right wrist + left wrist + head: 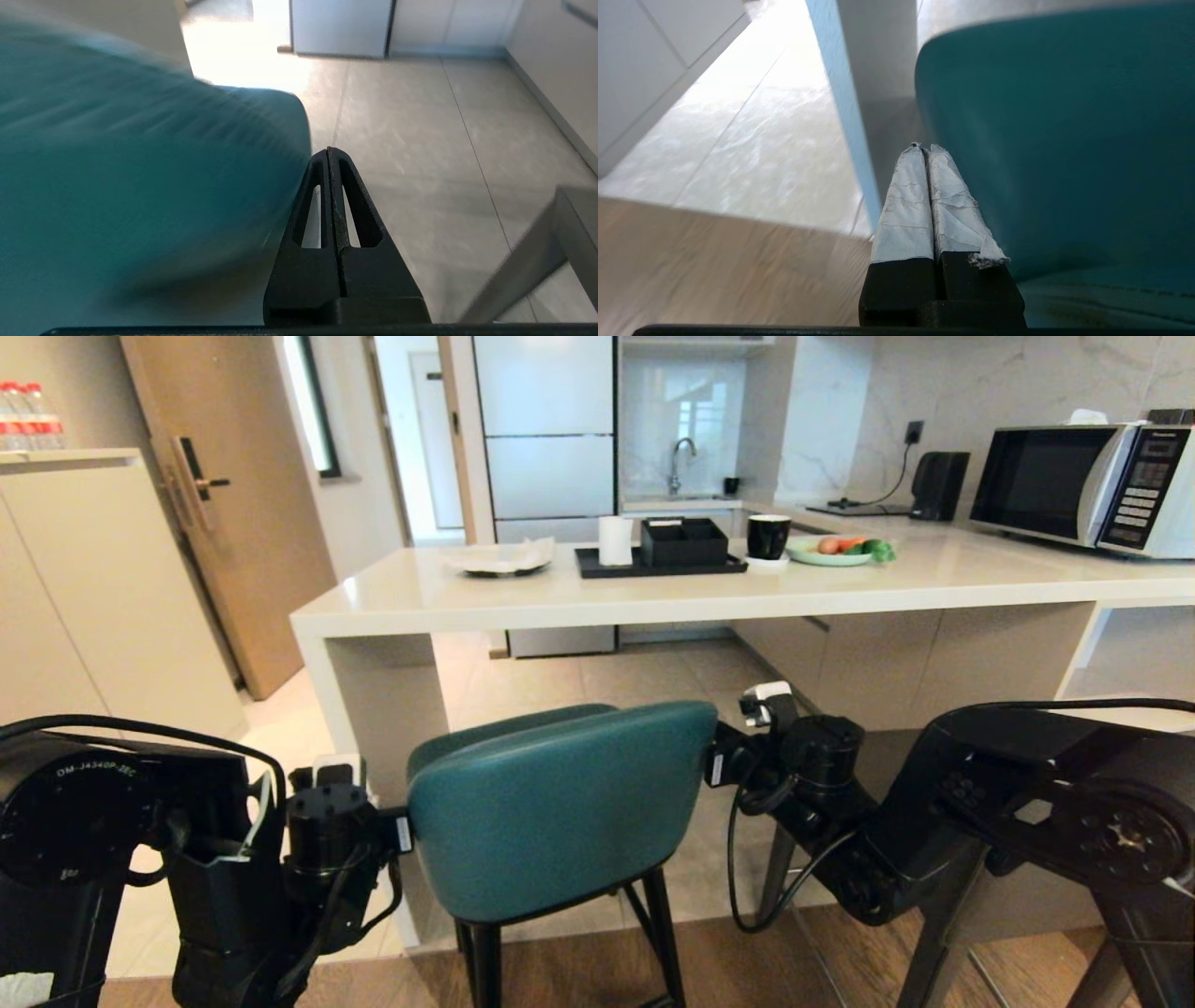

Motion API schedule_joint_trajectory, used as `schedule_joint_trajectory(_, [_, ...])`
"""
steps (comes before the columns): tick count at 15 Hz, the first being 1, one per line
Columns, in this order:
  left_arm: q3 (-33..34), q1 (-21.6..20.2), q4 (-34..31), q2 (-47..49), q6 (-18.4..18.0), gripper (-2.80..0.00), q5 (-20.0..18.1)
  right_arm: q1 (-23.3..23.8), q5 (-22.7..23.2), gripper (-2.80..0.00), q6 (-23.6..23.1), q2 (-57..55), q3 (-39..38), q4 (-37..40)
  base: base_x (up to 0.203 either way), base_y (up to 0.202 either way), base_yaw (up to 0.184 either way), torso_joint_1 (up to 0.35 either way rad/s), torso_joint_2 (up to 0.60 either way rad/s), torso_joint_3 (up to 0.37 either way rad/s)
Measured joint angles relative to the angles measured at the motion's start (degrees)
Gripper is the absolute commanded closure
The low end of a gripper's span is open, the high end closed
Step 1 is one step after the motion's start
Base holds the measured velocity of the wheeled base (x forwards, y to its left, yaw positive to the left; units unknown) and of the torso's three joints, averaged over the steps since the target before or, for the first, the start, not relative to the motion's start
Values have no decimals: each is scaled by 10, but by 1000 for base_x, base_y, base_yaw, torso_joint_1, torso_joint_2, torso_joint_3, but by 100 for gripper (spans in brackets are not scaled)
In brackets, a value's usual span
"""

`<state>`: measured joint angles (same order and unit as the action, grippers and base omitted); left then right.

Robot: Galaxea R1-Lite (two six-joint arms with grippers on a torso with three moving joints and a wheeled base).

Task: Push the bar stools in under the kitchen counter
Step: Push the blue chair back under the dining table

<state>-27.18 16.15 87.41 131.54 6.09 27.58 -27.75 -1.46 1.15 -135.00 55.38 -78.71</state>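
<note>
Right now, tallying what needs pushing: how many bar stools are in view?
2. The teal stool stands centre, before the counter; the grey stool, on its right, is mostly hidden behind the right arm.

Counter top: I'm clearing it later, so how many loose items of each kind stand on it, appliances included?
On the kitchen counter:
Microwave: 1
Kettle: 1
Black tray: 1
Black organiser box: 1
Paper roll: 1
Black mug: 1
Plates: 2
Total: 8

The stool (551,807) stands before the counter (653,593), between the left hand (924,151) and right hand (329,151).
</note>
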Motion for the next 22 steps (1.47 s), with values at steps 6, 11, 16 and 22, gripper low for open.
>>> schedule_joint_trajectory(6, [-44, -32, -15, 16, 0, 0, -13, -67, 2, 0, 1, 12, -22, -2, 0, 0, 0, 0, 0, 0])
schedule_joint_trajectory(11, [-22, -18, -19, 4, -2, 0, -18, -80, 16, 0, 1, -2, -23, -19, 0, 0, 0, 0, 0, 0])
schedule_joint_trajectory(16, [-6, -20, -14, -14, 1, 0, -10, -14, 15, 0, 2, 1, -28, -22, 0, 0, 0, 0, 0, 0])
schedule_joint_trajectory(22, [41, 1, -3, -32, 9, 0, 8, 103, 60, 0, 2, -3, 41, 29, 0, 0, 0, 0, 0, 0])
